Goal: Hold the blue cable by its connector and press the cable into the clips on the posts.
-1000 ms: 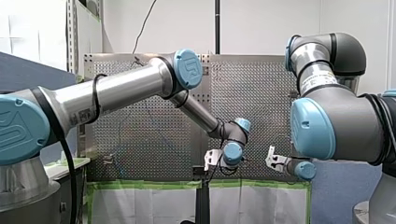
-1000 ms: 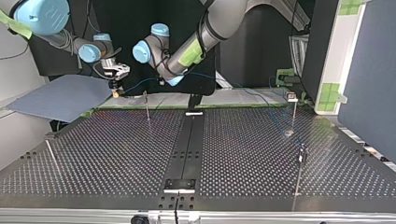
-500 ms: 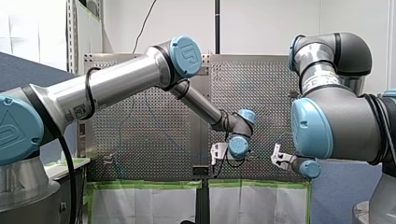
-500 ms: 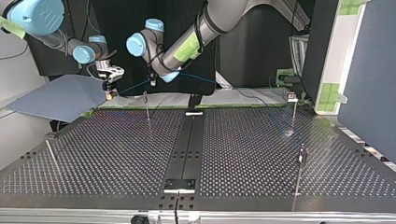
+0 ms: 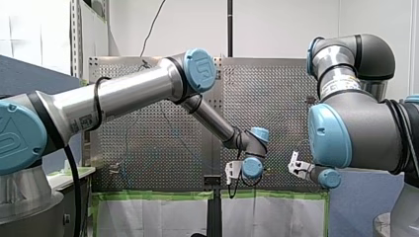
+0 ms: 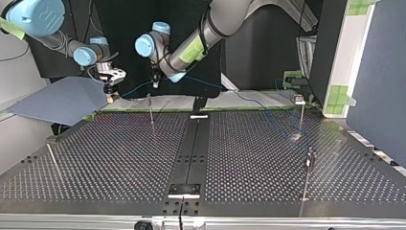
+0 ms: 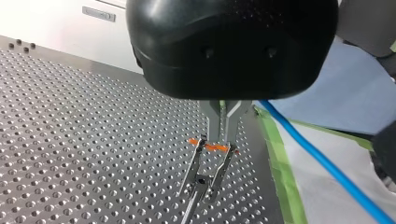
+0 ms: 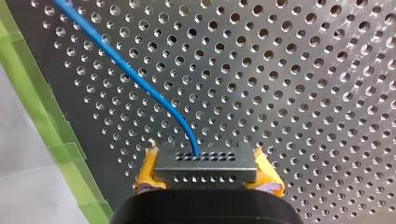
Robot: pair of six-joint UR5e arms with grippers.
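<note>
A table (image 6: 119, 158) of dull grey metal, drilled with small round holes in even rows, is filling the top view. A flat black rail (image 6: 191, 143) is running down its middle. Thin metal posts are standing on both sides of the rail. One post (image 6: 151, 109) is just left of it near the far edge, and another post (image 6: 300, 112) is well to its right. Green tape (image 6: 249, 109) is edging the table's far side past the rail's end. A matte blue-grey board (image 6: 57, 100) is lying tilted far to the rail's left. In the front view, plain white walls (image 5: 276, 24) are closing the room behind the arms.

The cable (image 6: 225, 88), thin and glossy blue, is hanging in the air over the far edge. It is starting left of the rail and trailing across to the rail's right side.

My right gripper (image 8: 208, 168), left of the rail in the top view, is clamping its yellow pads (image 8: 147, 170) on the connector (image 8: 205, 164). This is a flat grey block with two rows of tiny holes, and the cable is entering its upper row.

My left gripper (image 7: 223, 135), between the right gripper and the rail, is showing a rounded black body. Its slim metal fingers (image 7: 215, 121) are drawn narrowly together with nothing seen between them. The cable is passing beside them. Just under their tips a forked wire clip (image 7: 208, 172) is opening upward, with an orange mark across it.
</note>
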